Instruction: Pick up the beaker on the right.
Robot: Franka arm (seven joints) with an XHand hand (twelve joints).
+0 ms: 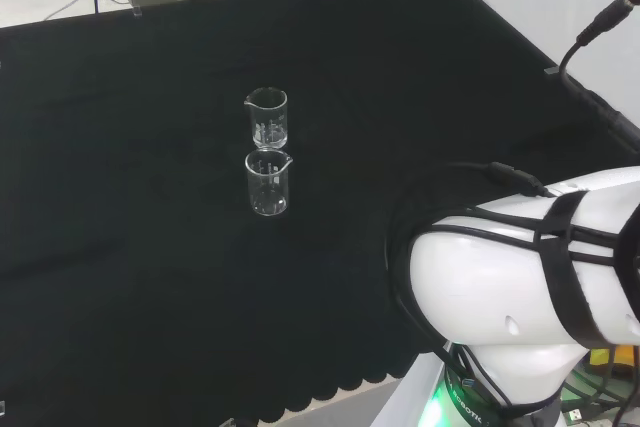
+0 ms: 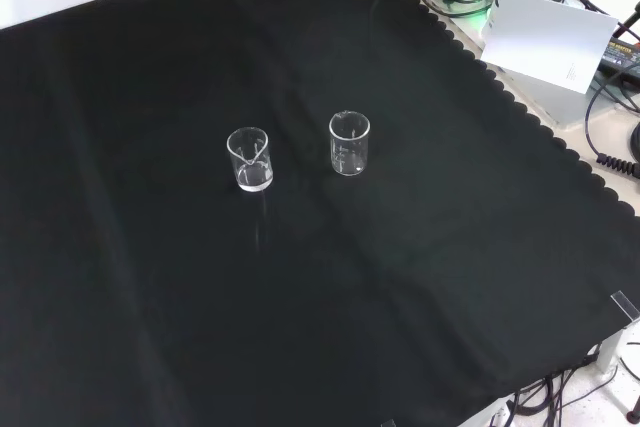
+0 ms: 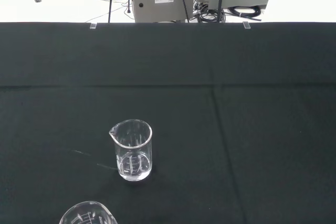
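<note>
I see two clear glass beakers standing upright on the black-clothed surface, close together but not touching. In the head view they sit one behind the other near the middle of the cloth: the farther beaker is at about 12 o'clock from the nearer beaker, their outlines almost meeting. In the front view the same pair stands side by side, the farther beaker at 9 o'clock and the nearer beaker at 3 o'clock, with a clear strip of cloth between them. So the beaker on the right in my front view is the nearer one of the head view. The farther beaker holds a little clear liquid, the nearer one looks empty as far as I can make out, and each has a pouring spout and printed marks on its wall.

From the wrist camera I get the farther beaker whole and upright, and the rim of the nearer beaker cut by the picture's edge.

The arm's white link sits at 4 o'clock in the head view, well apart from both beakers. I cannot tell whether the robot hand is open or closed
</note>
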